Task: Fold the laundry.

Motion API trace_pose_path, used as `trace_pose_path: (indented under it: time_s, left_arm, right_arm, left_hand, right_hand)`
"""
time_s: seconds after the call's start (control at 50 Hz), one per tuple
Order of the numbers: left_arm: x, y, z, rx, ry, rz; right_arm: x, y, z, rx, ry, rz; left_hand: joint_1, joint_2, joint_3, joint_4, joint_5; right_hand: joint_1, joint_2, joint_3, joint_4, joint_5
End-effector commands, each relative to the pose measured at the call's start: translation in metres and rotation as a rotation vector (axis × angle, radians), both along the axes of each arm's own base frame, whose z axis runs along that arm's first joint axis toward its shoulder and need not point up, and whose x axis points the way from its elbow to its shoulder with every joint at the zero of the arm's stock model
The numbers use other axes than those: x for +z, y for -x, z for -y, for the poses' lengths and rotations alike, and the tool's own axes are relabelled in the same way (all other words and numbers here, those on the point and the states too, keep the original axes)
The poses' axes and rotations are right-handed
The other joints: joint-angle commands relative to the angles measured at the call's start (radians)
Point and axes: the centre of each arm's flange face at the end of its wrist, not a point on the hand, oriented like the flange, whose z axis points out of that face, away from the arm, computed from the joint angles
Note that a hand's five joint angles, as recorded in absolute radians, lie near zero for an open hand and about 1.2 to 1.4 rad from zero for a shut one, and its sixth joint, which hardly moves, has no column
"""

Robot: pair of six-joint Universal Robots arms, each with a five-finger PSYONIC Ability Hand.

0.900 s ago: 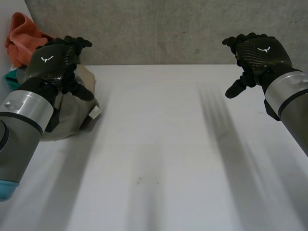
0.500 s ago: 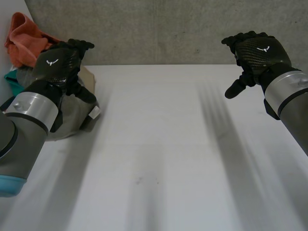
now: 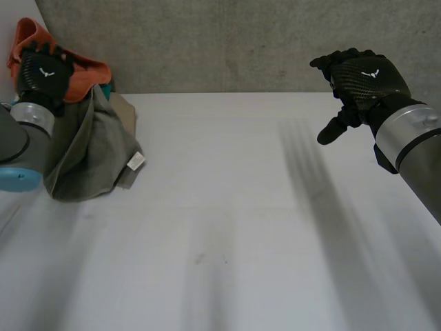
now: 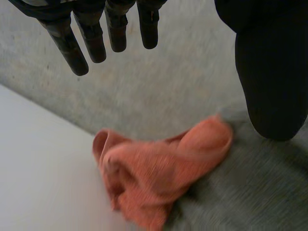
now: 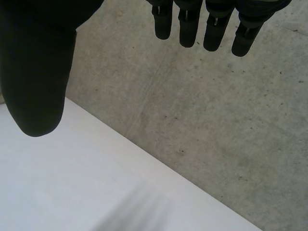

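A laundry pile lies at the table's far left corner: an orange cloth (image 3: pixel 83 72) on top of a grey-green cloth (image 3: pixel 89 148) with a white tag, a bit of teal beneath. My left hand (image 3: pixel 43 74) hovers over the orange cloth, open. In the left wrist view the orange cloth (image 4: pixel 159 168) lies bunched below the straight fingers (image 4: pixel 91 36), apart from them, with the grey-green cloth (image 4: pixel 250 192) beside it. My right hand (image 3: pixel 362 79) hangs in the air above the table's far right, open and empty; its fingers (image 5: pixel 197 24) point at the wall.
The white table (image 3: pixel 227 221) stretches wide in front of the pile. A grey concrete wall (image 3: pixel 220 41) stands along the table's far edge.
My left hand has swung back and to the left, from over the grey-green cloth to over the orange cloth. The right hand has barely shifted.
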Motion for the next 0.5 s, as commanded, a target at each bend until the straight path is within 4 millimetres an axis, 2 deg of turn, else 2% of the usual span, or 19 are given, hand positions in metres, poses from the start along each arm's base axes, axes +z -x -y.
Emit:
trace_pose_path:
  time_s: [0.02,0.1,0.26,0.34,0.36,0.38,0.42,0.44,0.5]
  left_arm:
    - [-0.016,-0.027,0.042,0.045,0.043,0.004]
    - [-0.022,-0.029,0.054,0.025,0.060,0.012]
    - [-0.027,-0.034,0.071,0.021,0.101,0.017]
    - [-0.028,-0.035,0.074,0.024,0.109,0.018]
    - [-0.025,-0.036,0.074,0.029,0.115,0.015]
    - [-0.024,-0.036,0.073,0.033,0.117,0.015]
    - [-0.022,-0.035,0.072,0.034,0.117,0.014]
    - [-0.014,-0.027,0.068,0.023,0.131,0.012]
    - [0.003,-0.026,0.061,0.040,0.156,0.001]
  right_arm:
    - [-0.003,0.000,0.001,0.000,-0.009,-0.003]
    - [-0.008,-0.001,0.003,0.000,-0.015,-0.022]
    - [-0.014,-0.001,0.002,0.003,-0.017,-0.058]
    - [-0.015,-0.001,0.003,0.001,-0.019,-0.061]
    - [-0.015,-0.001,0.004,0.000,-0.020,-0.059]
    - [-0.015,-0.001,0.004,0.000,-0.020,-0.059]
    - [-0.014,-0.001,0.004,0.000,-0.016,-0.060]
    - [-0.014,0.000,0.004,-0.002,-0.017,-0.058]
    - [-0.014,0.000,0.004,-0.002,-0.016,-0.059]
  left_hand:
    - [0.064,0.069,0.065,0.072,0.058]
    - [0.176,0.181,0.177,0.183,0.169]
    - [0.537,0.542,0.538,0.544,0.530]
    - [0.909,0.914,0.910,0.917,0.903]
    - [1.119,1.124,1.120,1.127,1.113]
    - [1.179,1.184,1.180,1.187,1.173]
    - [1.180,1.185,1.181,1.187,1.173]
    - [1.180,1.185,1.181,1.187,1.173]
    - [1.180,1.185,1.181,1.187,1.173]
  right_hand:
    - [-0.056,-0.042,-0.039,-0.039,-0.050]
    - [-0.056,-0.042,-0.039,-0.039,-0.050]
    - [-0.056,-0.042,-0.039,-0.039,-0.050]
    - [-0.056,-0.042,-0.039,-0.039,-0.050]
    - [-0.056,-0.042,-0.039,-0.039,-0.050]
    - [-0.056,-0.042,-0.039,-0.039,-0.050]
    - [-0.056,-0.042,-0.039,-0.039,-0.050]
    - [-0.056,-0.042,-0.039,-0.039,-0.050]
    - [-0.056,-0.042,-0.039,-0.039,-0.050]
